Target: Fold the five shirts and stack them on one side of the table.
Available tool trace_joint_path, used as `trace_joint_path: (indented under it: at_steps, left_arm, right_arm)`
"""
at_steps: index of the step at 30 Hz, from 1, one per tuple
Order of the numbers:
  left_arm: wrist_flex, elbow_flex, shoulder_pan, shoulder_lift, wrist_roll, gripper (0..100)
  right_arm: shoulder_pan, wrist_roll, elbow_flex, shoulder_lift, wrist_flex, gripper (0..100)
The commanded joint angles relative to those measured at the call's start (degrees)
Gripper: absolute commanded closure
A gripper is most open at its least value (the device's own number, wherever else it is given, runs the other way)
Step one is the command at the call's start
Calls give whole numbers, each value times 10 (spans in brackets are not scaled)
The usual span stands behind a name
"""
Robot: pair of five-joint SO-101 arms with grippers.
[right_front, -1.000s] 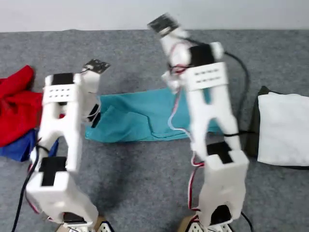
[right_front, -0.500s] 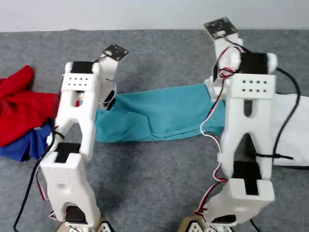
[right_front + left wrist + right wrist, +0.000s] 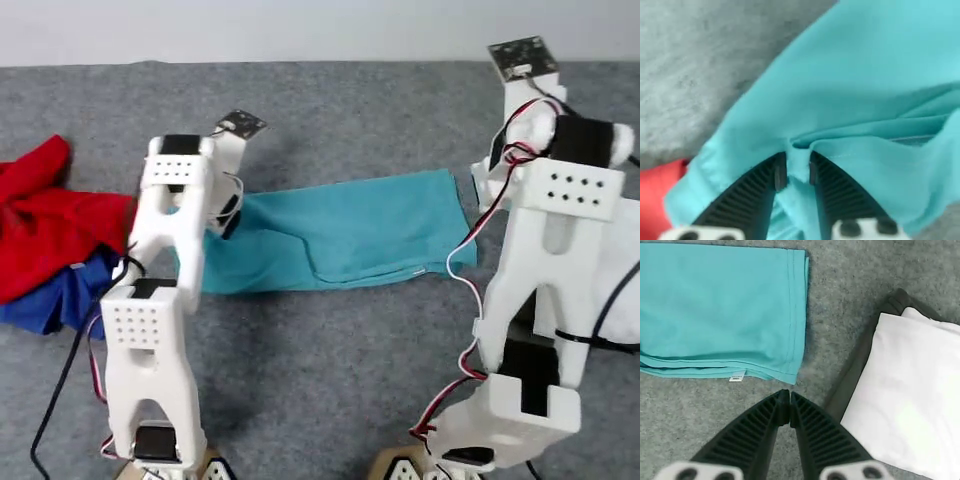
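A teal shirt (image 3: 340, 235) lies folded into a long strip across the middle of the grey table. At its left end my left gripper (image 3: 792, 172) is shut on a pinch of the teal shirt (image 3: 865, 75). My right gripper (image 3: 790, 407) is shut with nothing in it. It hangs over bare table between the right end of the teal shirt (image 3: 720, 305) and a folded white shirt (image 3: 905, 390). The white shirt rests on a dark shirt (image 3: 860, 370). A crumpled red shirt (image 3: 50, 215) and a blue shirt (image 3: 50, 305) lie at the far left.
The grey table (image 3: 320, 370) runs bare in front of the teal shirt, between the two arm bases. Behind the shirt the table (image 3: 350, 110) continues up to a pale wall.
The right arm has swung to the right, from over the teal shirt to beside its right end. The left arm has shifted right, onto the shirt's left end.
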Motion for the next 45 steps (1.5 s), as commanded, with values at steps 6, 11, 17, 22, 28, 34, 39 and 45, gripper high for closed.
trace_joint_path:
  at_steps: [6, 11, 17, 22, 28, 34, 39, 45]
  left_arm:
    - [44, -72, -49, -8, -3, 910]
    - [113, -160, -25, -8, -2, 910]
    - [133, -217, 4, -9, 3, 910]
    - [133, -197, -3, -48, 13, 920]
    - [133, -62, -56, -183, 21, 964]
    - [132, 105, -178, -338, 18, 963]
    - [132, 185, -290, -427, 18, 960]
    - [133, 242, -373, -488, 18, 960]
  right_arm:
    - [5, -4, -4, -30, 22, 988]
    - [5, -4, -4, -30, 22, 988]
    - [5, -4, -3, -30, 23, 988]
    - [2, -4, -3, -24, 22, 988]
    - [-38, -6, -3, 19, 17, 983]
    - [-71, -89, -6, 105, -35, 939]
    - [-74, -203, -6, 161, -117, 783]
    - [-73, -238, -6, 218, -192, 761]
